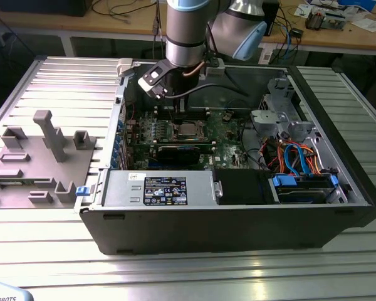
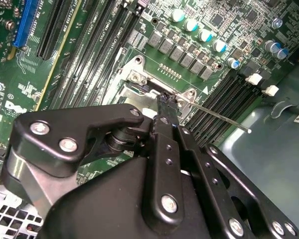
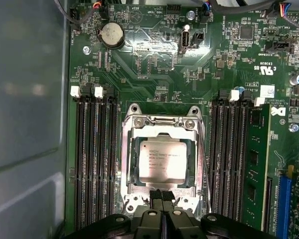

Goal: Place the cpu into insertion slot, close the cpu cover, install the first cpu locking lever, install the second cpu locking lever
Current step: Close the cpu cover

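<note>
In the first wrist view the cpu [image 3: 163, 160] lies flat in the insertion slot [image 3: 131, 172], its silver top showing through the window of the cpu cover [image 3: 162, 130], which lies down over it. My gripper [image 3: 163, 193] is shut, its two black fingertips pressed together at the socket's edge and touching its metal frame. In the second wrist view the gripper [image 2: 165, 102] sits at the socket corner beside a thin metal locking lever [image 2: 224, 120] that sticks out sideways over the memory slots. In the exterior view the gripper [image 1: 175, 116] reaches down into the case just behind the cpu [image 1: 188, 130].
Black memory slots [image 3: 94, 164] flank the socket, with a green memory module [image 3: 254, 159] on one side. The case wall [image 3: 25, 124] stands close by. In the exterior view a power supply [image 1: 160, 188] and a drive cage with cables [image 1: 294, 157] fill the case; a grey fixture [image 1: 41, 157] lies at its left.
</note>
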Tool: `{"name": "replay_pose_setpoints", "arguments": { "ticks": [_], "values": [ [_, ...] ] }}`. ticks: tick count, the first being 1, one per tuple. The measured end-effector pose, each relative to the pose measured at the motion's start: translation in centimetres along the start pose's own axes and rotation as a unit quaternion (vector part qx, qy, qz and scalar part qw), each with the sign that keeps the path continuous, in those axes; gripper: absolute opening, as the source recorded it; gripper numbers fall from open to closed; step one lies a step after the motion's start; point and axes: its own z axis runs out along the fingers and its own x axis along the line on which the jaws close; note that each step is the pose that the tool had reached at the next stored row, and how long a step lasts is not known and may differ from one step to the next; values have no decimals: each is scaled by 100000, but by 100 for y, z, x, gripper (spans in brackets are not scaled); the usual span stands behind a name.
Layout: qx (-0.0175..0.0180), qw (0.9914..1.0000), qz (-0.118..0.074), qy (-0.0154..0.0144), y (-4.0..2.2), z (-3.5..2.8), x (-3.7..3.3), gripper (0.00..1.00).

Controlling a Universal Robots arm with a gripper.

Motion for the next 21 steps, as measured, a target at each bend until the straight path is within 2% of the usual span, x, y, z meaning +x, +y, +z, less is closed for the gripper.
{"name": "replay_pose_setpoints", "arguments": {
  "ticks": [10, 13, 18, 21],
  "values": [
    [-3, 100000, 2, 8, -11, 48, 1, 11],
    [-1, 100000, 0, 6, -4, 94, 0, 11],
    [-1, 100000, -92, 5, 49, 159, -2, 11],
    [26, 100000, -93, -36, 51, 201, -4, 11]
  ]
}}
